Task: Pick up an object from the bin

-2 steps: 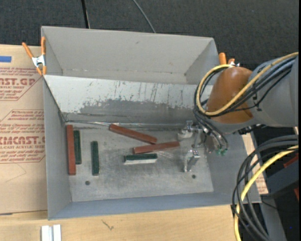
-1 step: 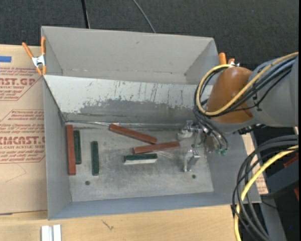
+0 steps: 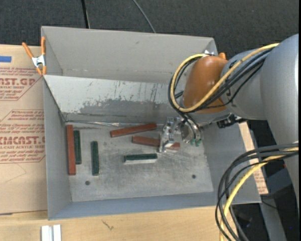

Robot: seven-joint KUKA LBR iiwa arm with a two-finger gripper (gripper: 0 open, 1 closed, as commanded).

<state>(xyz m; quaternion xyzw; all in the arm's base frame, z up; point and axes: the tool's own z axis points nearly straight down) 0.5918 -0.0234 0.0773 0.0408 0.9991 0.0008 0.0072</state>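
Progress looks slight so far: nothing is lifted, and every piece lies flat on the floor of the grey bin [image 3: 121, 49]. The gripper [image 3: 169, 139] is low in the right-centre of the frame, down at the right end of a short brown stick [image 3: 146, 141], which is the nearest thing to it. A small reddish bit of that stick shows just right of the metal. Whether the fingers are spread or closed on it I cannot tell, so a grasp cannot be claimed.

A second brown stick [image 3: 133, 130] lies just above and to the left, and a dark green stick [image 3: 140, 158] just below. Well apart, at the left of the bin, are two upright green sticks [image 3: 95, 158] and a long red-orange stick [image 3: 70, 149].

By my judgement the approach is done. The closing, if not yet made, and the whole lift clear of the bin are left.
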